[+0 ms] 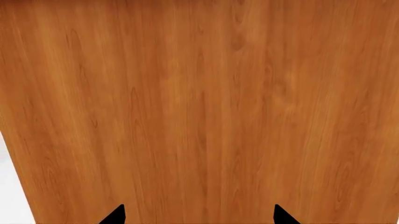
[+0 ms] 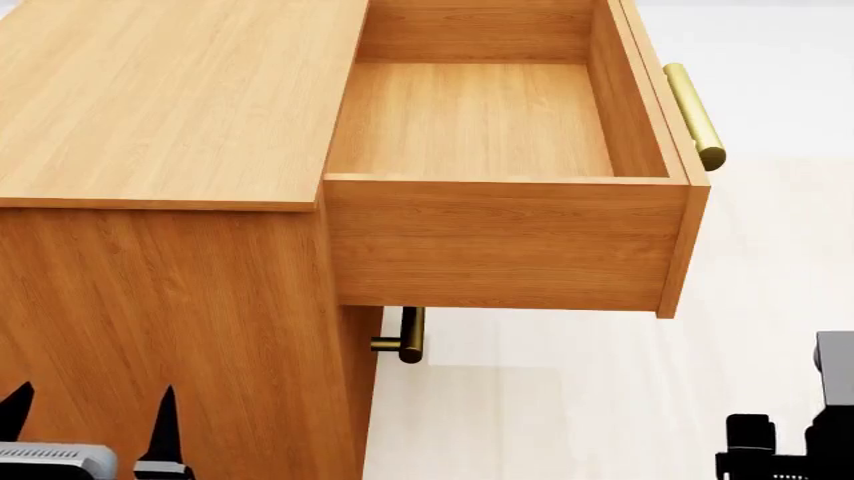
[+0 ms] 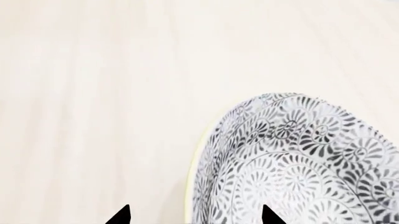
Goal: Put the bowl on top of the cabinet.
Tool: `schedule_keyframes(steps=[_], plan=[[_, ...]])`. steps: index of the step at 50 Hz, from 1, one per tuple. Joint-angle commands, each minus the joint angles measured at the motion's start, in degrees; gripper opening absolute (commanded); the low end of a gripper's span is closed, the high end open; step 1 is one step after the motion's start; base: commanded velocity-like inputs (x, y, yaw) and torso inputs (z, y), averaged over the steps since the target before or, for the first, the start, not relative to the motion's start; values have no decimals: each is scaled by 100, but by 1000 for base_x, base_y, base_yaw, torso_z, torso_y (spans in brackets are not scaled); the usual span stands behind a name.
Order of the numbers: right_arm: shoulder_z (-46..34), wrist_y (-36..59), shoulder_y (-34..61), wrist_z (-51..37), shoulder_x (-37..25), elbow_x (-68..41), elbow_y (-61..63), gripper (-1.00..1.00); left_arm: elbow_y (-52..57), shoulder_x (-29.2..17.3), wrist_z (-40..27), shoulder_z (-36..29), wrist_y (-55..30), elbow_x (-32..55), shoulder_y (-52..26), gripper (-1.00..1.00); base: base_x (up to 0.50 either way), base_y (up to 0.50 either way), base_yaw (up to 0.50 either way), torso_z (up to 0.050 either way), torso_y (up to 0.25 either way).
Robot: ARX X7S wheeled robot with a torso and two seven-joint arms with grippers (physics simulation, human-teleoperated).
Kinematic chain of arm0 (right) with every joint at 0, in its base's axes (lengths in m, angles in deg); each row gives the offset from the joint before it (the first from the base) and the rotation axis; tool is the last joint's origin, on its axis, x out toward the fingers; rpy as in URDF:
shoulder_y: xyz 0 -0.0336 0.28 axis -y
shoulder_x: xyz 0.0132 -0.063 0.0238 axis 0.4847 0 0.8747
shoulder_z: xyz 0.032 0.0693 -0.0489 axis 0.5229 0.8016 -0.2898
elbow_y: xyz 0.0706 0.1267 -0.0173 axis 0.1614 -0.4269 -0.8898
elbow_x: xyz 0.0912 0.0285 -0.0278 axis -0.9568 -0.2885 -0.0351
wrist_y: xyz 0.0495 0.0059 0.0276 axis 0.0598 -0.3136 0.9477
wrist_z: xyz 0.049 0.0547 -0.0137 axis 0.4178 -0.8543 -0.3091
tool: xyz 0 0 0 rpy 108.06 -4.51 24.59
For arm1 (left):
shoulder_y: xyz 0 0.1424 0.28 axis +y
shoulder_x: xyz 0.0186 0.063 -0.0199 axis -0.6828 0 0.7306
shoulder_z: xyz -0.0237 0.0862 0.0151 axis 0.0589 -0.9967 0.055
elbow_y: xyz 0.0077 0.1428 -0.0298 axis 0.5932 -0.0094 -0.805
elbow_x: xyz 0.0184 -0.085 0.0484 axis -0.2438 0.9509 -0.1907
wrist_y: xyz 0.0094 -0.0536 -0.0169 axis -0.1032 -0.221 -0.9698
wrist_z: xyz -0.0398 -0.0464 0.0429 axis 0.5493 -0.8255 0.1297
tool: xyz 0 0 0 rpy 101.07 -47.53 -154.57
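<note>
The bowl (image 3: 293,163), white with a dense dark floral pattern and a pale rim, shows only in the right wrist view, over pale floor. Its rim edge lies between the spread fingertips of my right gripper (image 3: 194,215), which is open; whether a fingertip touches the bowl cannot be seen. The head view does not show the bowl. The orange-brown cabinet (image 2: 160,90) has a flat top at the head view's upper left. My left gripper (image 2: 90,405) stands open close to the cabinet's side panel (image 1: 199,112), with nothing between its fingers (image 1: 115,215).
The cabinet's top drawer (image 2: 507,240) is pulled out toward the right, with a brass bar handle (image 2: 694,115) on its front. A second brass handle (image 2: 407,335) sits below it. Pale floor (image 2: 601,400) lies beside the cabinet. Part of my right arm (image 2: 801,450) shows at the lower right.
</note>
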Motion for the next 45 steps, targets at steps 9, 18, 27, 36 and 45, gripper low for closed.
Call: schedule_keyframes(steps=[9, 18, 27, 36, 45], plan=[[-35, -328, -33, 123, 132, 113, -580, -100, -153, -13, -10, -4, 125, 29, 20, 100, 0, 0, 0, 0, 0], [135, -153, -214, -72, -13, -51, -121, -100, -112, -31, -35, -15, 123, 54, 35, 100, 0, 0, 0, 0, 0], [94, -192, -95, -42, -29, 24, -245, -100, -109, -58, -36, 18, 170, 92, 79, 100, 0, 0, 0, 0, 0], [888, 1279, 118, -946, -712, -811, 1762, -100, 9, -114, -55, 35, 87, 163, 95, 100, 0, 0, 0, 0, 0], [2149, 4051, 1515, -2377, -1203, -2384, 3698, -100, 5, -187, -33, 18, 81, 176, 90, 100, 0, 0, 0, 0, 0]])
